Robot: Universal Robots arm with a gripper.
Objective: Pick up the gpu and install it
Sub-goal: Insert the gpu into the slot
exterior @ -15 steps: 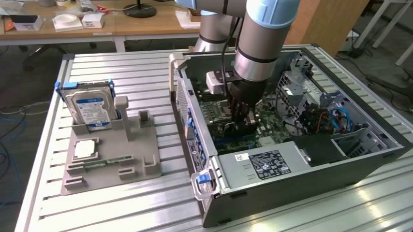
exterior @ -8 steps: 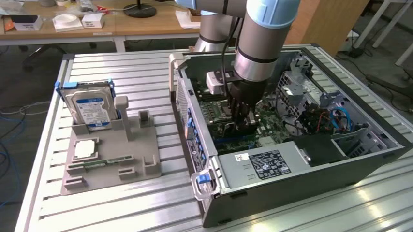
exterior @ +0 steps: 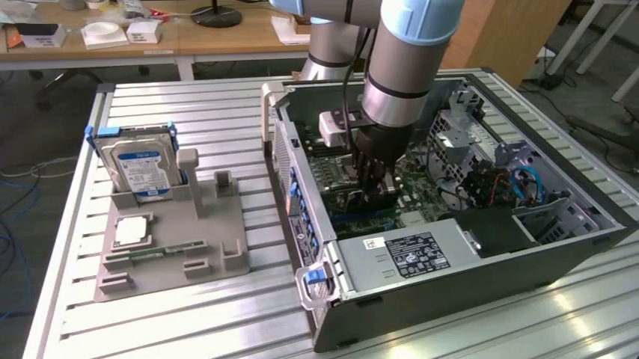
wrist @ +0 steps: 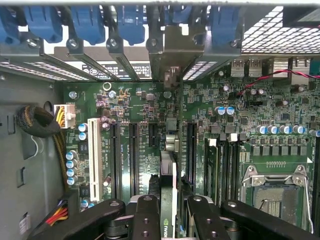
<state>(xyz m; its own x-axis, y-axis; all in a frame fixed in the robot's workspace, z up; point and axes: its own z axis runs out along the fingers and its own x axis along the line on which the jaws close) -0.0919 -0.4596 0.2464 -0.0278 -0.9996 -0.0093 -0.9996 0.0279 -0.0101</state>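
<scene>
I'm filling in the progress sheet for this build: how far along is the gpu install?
Done: the gpu is picked up and sits edge-on between the fingers of the gripper, already inside the open computer case. In hand: it hangs over the motherboard, roughly in line with the expansion slots. Left: seating it; whether its edge has entered a slot I cannot tell.

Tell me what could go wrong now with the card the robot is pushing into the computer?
The gripper holds the gpu edge-on over the motherboard. If the card is not lined up with a slot, pressing could bend it or scrape nearby parts. Its metal end could also catch on the back wall brackets. The red wire lies apart, but the arm works in a tight case.
</scene>
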